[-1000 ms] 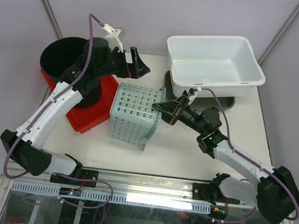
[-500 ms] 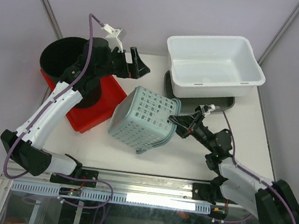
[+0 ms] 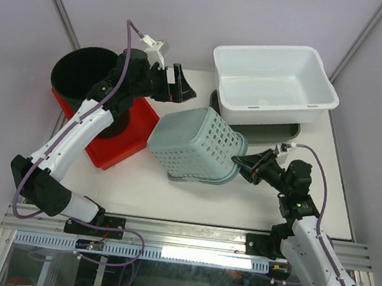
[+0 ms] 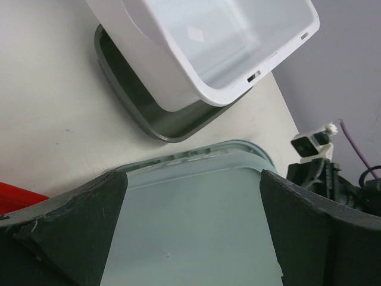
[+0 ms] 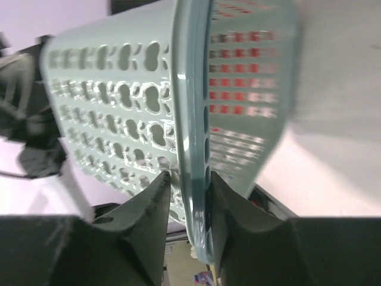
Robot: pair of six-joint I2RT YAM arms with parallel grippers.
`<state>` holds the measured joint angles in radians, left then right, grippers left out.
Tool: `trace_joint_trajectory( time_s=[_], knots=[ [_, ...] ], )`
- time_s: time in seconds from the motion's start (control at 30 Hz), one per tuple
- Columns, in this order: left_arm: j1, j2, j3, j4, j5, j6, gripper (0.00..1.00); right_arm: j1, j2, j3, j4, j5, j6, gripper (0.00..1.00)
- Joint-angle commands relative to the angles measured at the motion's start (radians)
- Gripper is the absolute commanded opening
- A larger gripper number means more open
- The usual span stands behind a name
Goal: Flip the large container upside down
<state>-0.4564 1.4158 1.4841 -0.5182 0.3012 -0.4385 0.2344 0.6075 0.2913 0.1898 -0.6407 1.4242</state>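
Observation:
The large container is a teal perforated basket (image 3: 197, 147). It is lifted and tilted, its solid base facing up and left and its open mouth facing down and right. My right gripper (image 3: 242, 169) is shut on the basket's rim (image 5: 190, 119), which runs between its fingers (image 5: 152, 202). My left gripper (image 3: 180, 89) is open and empty, just above and behind the basket. In the left wrist view the basket's smooth base (image 4: 190, 238) fills the space between the spread jaws of the left gripper (image 4: 191, 179).
A white tub (image 3: 275, 80) sits on a dark green tray (image 3: 286, 132) at the back right, also in the left wrist view (image 4: 208, 47). A black bucket (image 3: 81, 74) and a red bin (image 3: 118, 141) stand at the left, close to the basket.
My right gripper has pulled the rim right and toward the near edge, and the basket has rolled from lying on its side to base up. My left gripper has shifted slightly right.

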Motion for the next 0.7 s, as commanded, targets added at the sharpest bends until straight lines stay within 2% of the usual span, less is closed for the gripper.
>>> trace_joint_trajectory(
  time_s=[0.0, 0.17, 0.37, 0.67],
  knots=[
    [0.004, -0.008, 0.008, 0.031, 0.038, -0.01, 0.99, -0.025, 0.012, 0.035, -0.27, -0.074, -0.194, 0.35],
    [0.004, 0.005, 0.0, 0.032, 0.045, -0.009, 0.99, -0.051, 0.031, 0.086, -0.398, -0.05, -0.29, 0.42],
    [0.004, 0.006, -0.004, 0.034, 0.052, -0.006, 0.99, -0.063, 0.053, 0.161, -0.577, 0.03, -0.412, 0.57],
    [0.003, 0.031, -0.01, 0.016, 0.032, 0.028, 0.99, -0.067, 0.088, 0.24, -0.771, 0.2, -0.581, 0.63]
  ],
)
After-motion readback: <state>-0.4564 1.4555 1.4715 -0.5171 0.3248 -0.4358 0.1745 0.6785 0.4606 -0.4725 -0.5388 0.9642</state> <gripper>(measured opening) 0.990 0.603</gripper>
